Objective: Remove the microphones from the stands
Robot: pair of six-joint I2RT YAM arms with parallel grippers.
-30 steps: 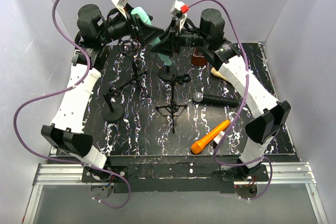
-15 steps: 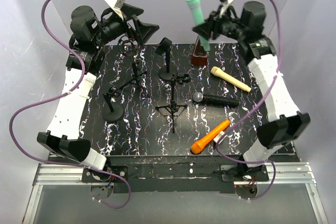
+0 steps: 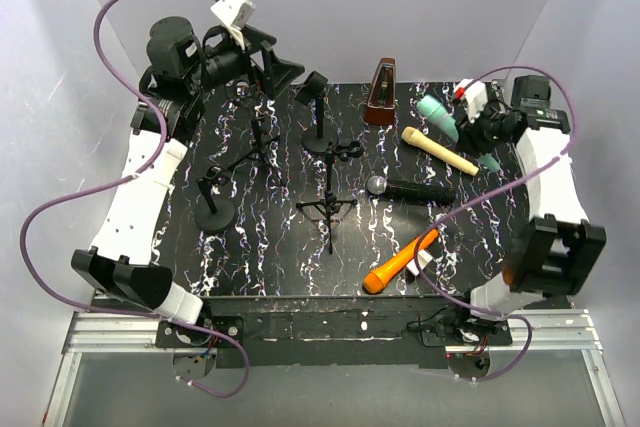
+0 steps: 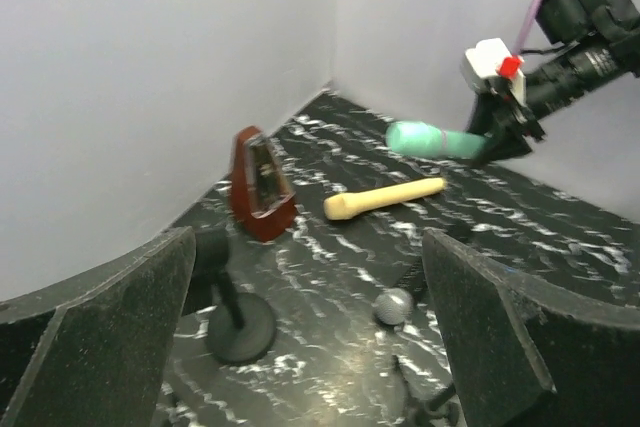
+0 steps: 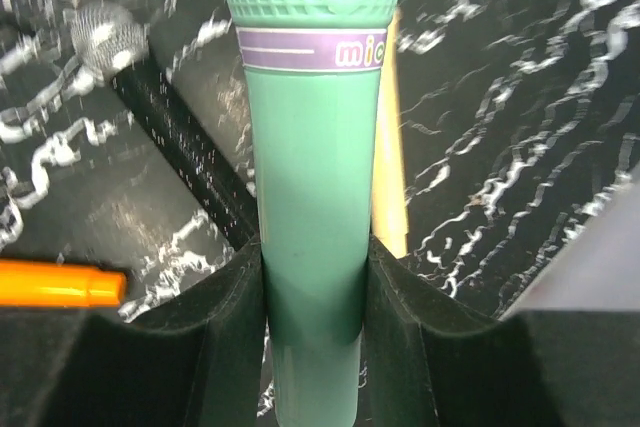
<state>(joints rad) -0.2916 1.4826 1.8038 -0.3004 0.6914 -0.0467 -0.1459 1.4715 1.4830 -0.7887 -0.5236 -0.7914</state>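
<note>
My right gripper (image 3: 470,129) is shut on the green microphone (image 3: 438,112) and holds it low over the back right of the table; the wrist view shows its body (image 5: 312,247) clamped between my fingers (image 5: 215,327). It also shows in the left wrist view (image 4: 430,139). The round-base stand (image 3: 318,117) at the back middle has an empty clip; it shows in the left wrist view (image 4: 235,312) too. My left gripper (image 3: 275,59) is open and empty, raised at the back left.
A brown metronome (image 3: 381,92) stands at the back. A cream microphone (image 3: 440,151), a black microphone (image 3: 410,189) and an orange microphone (image 3: 400,261) lie on the right half. A tripod stand (image 3: 328,202), another tripod (image 3: 255,142) and a round-base stand (image 3: 213,207) stand on the left and middle.
My right gripper lifted the green microphone off the back stand, swung it right and lowered it toward the table's back right. My left gripper stayed open and about where it was.
</note>
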